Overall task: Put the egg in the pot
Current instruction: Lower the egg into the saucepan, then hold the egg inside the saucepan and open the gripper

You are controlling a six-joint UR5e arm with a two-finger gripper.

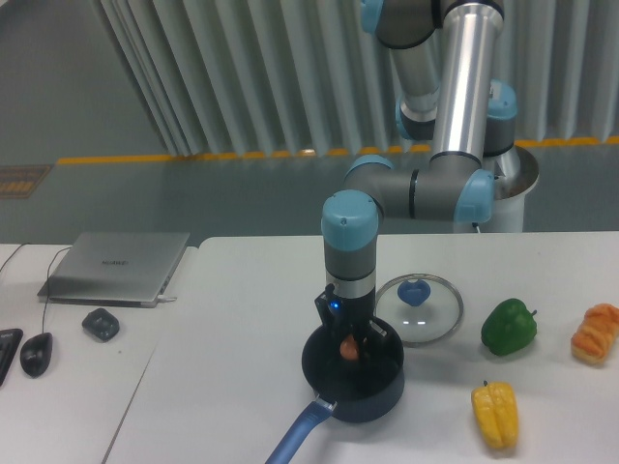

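The small orange-brown egg [348,349] is down inside the round dark navy pot [379,398], whose lighter-blue handle [298,437] points toward the front edge. My gripper [349,347] reaches straight down into the pot and its fingers are around the egg. The pot's rim and the gripper body hide the fingertips, so I cannot tell whether the egg touches the pot's floor.
A glass lid with a blue knob [418,306] lies right of the pot. A green pepper [509,327], a yellow pepper [495,414] and an orange bread-like item [596,333] sit at the right. A laptop [116,266] and a mouse [37,353] lie on the left.
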